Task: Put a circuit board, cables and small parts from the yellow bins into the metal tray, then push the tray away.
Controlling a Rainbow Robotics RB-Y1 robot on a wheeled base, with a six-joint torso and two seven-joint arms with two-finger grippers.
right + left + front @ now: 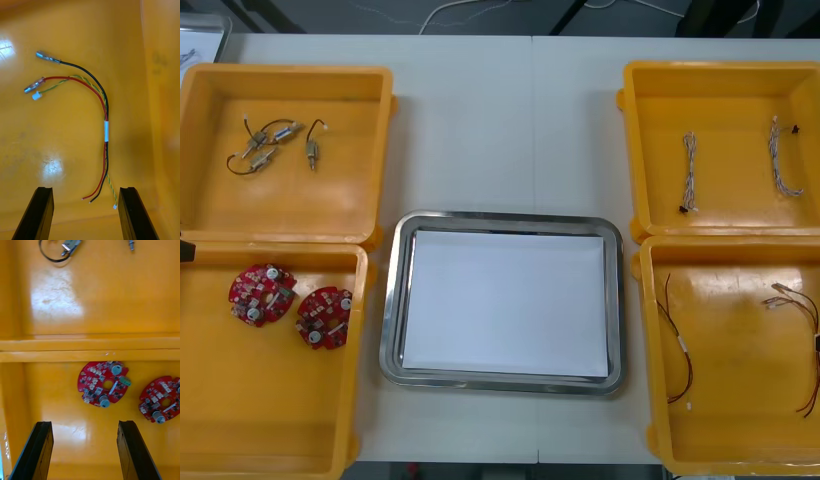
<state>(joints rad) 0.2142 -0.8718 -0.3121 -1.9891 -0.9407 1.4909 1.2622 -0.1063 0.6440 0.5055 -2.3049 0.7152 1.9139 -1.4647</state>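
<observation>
Two round red circuit boards lie just beside each other in the near-left yellow bin. The metal tray, white inside and holding nothing, sits on the counter between the bins, so the task looks to be at its very start. The left gripper hangs over that bin with its fingers apart, one board just ahead of the gap between them and the other board off past one finger. The right gripper, fingers likewise apart, hangs over the near-right yellow bin, where the thin ends of a red, yellow and black cable reach into the gap. The small metal parts wait in the far-left bin and the twisted cables in the far-right bin. If a board goes first, as seems likely, the left gripper should advance until that board is centred in the gap. It should then come straight down and close across the bare rim rather than on the raised components, which could slip. The neighbouring board is close enough to be nudged, so the free side is the safer approach. For the cable, a grasp at the white band, where the strands are bundled, looks surest.
</observation>
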